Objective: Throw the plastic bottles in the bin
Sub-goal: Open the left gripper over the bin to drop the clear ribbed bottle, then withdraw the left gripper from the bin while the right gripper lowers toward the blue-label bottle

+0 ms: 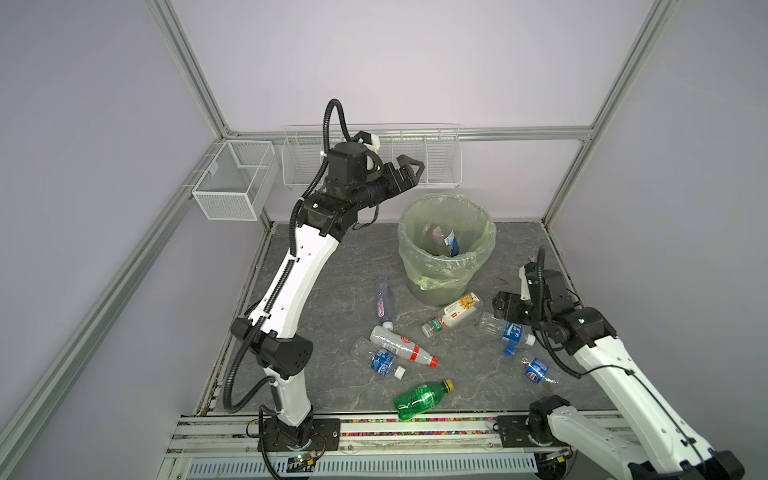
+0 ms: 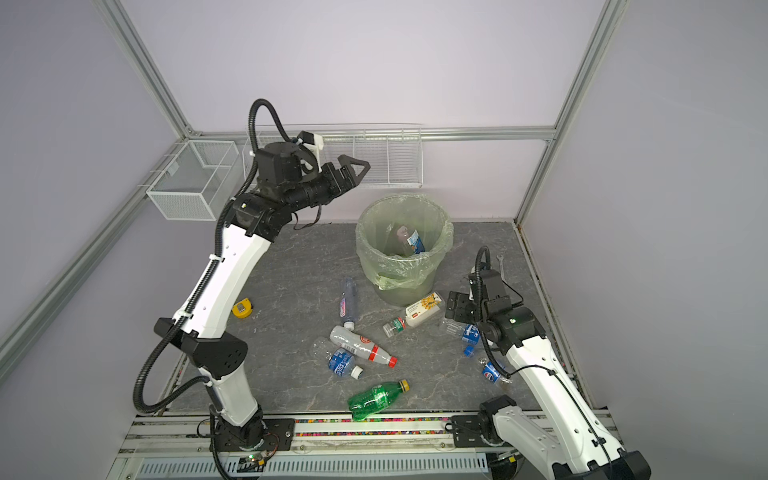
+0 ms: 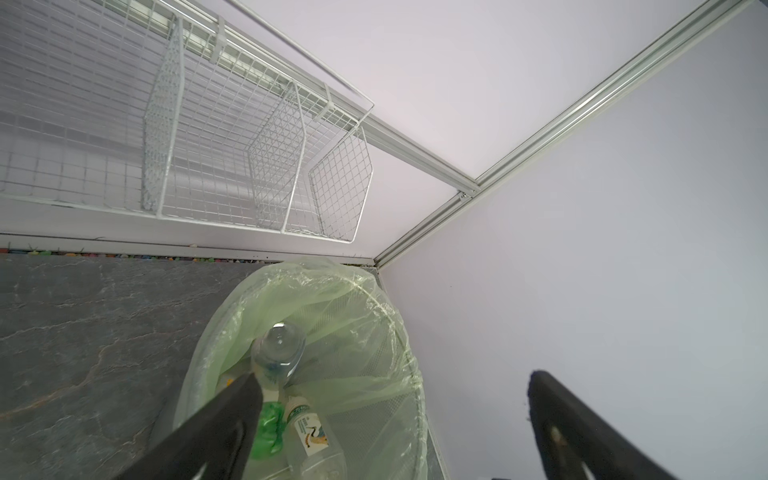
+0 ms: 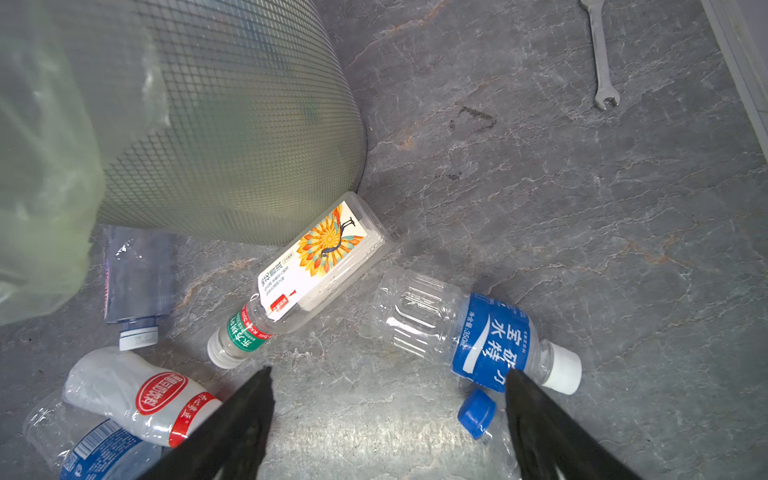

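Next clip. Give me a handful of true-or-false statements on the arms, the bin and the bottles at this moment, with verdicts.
1. The left gripper hangs over the bin with open, empty jaws. True.
2. The bin lies tipped on its side. False: it stands upright, with bottles inside.
3. The yellow-capped green one is already binned. False: the green bottle lies on the table near its front edge.
4. The right arm has clamped a bottle. False: the right gripper has open jaws over the table, holding nothing.
5. A wrench lies on the table. True.
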Controlling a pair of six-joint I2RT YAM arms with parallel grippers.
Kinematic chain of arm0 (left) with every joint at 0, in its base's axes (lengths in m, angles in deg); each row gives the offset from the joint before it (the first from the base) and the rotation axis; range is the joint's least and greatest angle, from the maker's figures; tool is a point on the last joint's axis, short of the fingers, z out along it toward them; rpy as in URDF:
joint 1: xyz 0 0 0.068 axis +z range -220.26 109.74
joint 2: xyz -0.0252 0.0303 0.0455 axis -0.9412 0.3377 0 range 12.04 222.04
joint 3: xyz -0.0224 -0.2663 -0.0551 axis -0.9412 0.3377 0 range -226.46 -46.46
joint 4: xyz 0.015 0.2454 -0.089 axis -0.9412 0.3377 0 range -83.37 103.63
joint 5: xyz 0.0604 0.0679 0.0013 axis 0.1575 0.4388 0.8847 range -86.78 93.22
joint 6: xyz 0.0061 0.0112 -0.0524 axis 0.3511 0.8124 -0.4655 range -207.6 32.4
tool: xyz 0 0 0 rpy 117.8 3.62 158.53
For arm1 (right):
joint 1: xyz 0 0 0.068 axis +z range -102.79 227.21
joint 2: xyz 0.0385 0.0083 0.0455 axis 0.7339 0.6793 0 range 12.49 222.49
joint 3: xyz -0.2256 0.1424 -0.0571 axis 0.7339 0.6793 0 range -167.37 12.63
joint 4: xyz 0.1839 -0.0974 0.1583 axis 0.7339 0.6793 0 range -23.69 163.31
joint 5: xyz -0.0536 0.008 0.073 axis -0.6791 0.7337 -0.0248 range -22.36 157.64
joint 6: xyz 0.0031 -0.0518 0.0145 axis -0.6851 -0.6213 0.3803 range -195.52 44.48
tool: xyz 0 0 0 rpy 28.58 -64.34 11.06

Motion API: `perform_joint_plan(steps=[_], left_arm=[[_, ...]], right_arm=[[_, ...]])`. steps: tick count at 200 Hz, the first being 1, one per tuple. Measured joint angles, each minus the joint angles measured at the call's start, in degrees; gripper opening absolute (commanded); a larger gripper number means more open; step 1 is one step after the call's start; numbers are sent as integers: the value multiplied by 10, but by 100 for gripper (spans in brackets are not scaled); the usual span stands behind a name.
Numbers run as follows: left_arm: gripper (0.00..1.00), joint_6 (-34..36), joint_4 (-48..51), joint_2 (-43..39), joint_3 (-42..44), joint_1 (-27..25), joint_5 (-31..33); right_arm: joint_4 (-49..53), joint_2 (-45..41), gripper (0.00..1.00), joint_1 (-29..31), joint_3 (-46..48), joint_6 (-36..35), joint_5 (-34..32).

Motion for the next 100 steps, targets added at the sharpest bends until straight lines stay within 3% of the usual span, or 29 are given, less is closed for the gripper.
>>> perform_joint_plan(steps=[100], left_arm=[[100,-4,-68,-123,282,73,-12]], right_arm=[[41,0,88,-3,-3,0,2]])
